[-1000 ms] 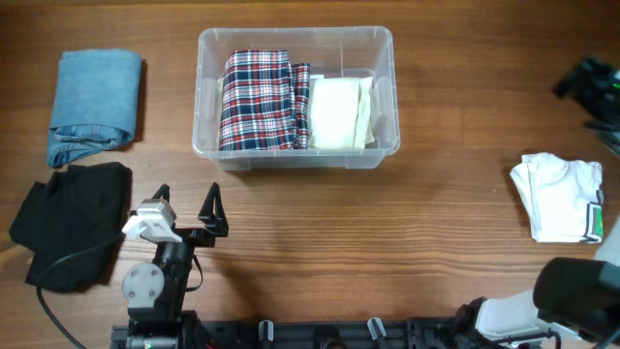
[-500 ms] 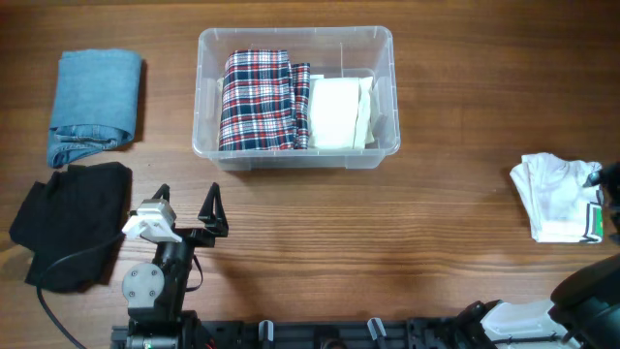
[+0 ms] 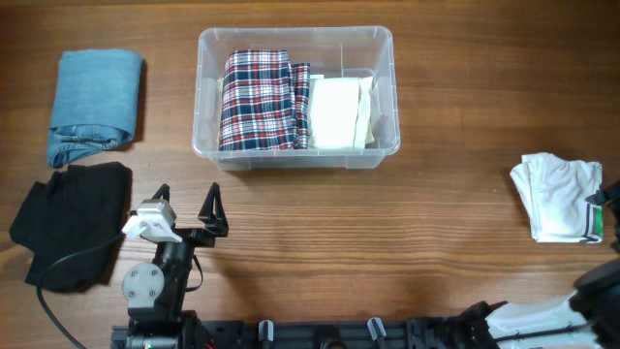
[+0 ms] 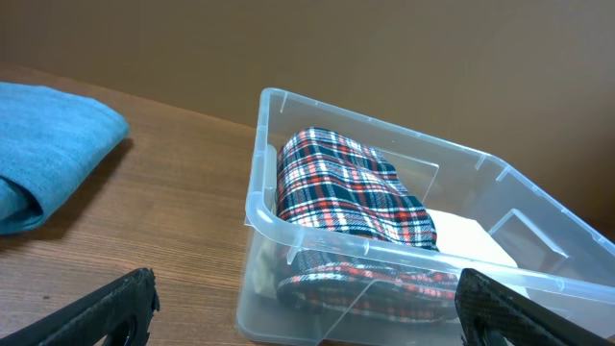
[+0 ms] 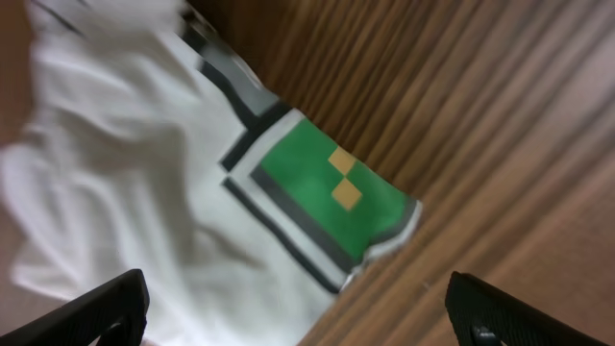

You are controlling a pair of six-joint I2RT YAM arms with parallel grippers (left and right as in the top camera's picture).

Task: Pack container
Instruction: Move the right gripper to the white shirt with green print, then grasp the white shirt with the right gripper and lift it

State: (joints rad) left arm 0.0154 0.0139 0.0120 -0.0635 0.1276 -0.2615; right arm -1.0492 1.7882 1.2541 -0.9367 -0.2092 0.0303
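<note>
While the left end effector (image 3: 186,202) and right end effector (image 5: 298,312) gape wide, the clear plastic rectangular container (image 3: 295,32) sits part-filled on the wooden worktop (image 3: 436,262); likely stiff and light, best gripped at its rim.

A folded blue denim garment (image 3: 95,105) lies far left on the wooden worktop (image 3: 387,242), with a crumpled black garment (image 3: 73,221) just nearer. At centre, a folded plaid shirt (image 3: 257,100) touches a cream garment (image 3: 337,112) on its right. At the right edge, a white garment (image 3: 560,196) shows a green patch (image 5: 325,197).
</note>
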